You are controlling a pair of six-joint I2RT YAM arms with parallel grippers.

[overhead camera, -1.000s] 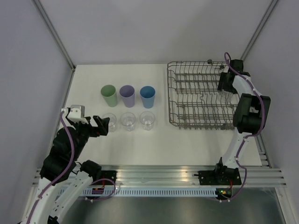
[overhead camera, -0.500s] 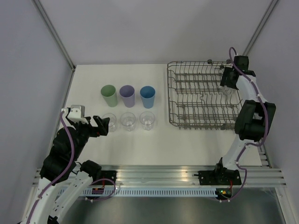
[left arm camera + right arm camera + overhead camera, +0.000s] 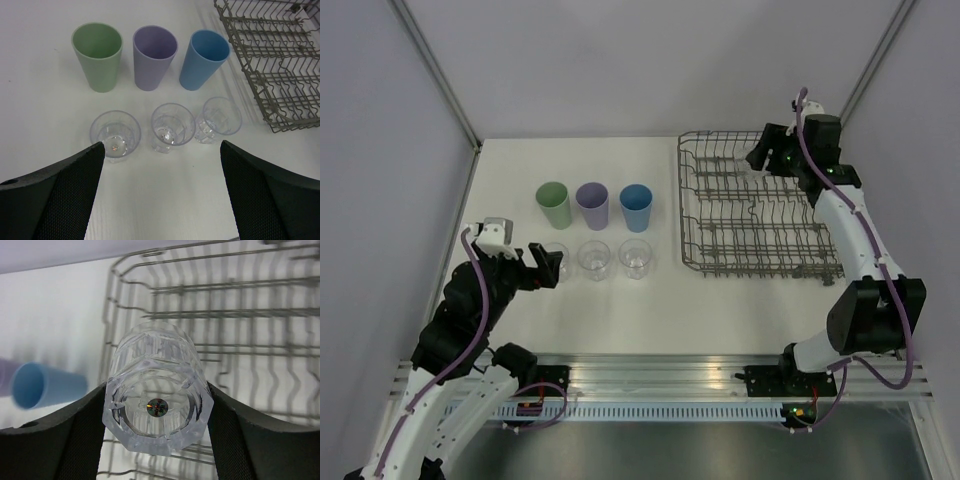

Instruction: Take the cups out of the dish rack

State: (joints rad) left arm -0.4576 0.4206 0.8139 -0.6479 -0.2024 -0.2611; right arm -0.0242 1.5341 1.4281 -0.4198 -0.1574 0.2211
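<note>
In the top view, the dish rack (image 3: 751,263) stands on the right part of the white table (image 3: 520,165). The right gripper (image 3: 760,158) hangs above the far part of the rack, and what is between its fingers is too small to tell here. On the left part of the table, three pastel cups stand in a row: the green cup (image 3: 553,205), the lavender cup (image 3: 592,206) and the blue cup (image 3: 636,207). The left gripper (image 3: 545,265) is near the front of them, high over the table.

In the left wrist view, the two fingers of the left gripper stand wide apart and hold nothing. Beyond them, three transparent cups stand upright in a row, in front of the pastel ones: the left clear cup (image 3: 115,135), the middle clear cup (image 3: 172,127) and the right clear cup (image 3: 219,119). The middle and right ones are very close together.

In the right wrist view, the right gripper is closed on the fourth clear cup (image 3: 157,400), one finger on each side of it. The cup is above the wires of the rack, and the blue cup shows at the left.
</note>
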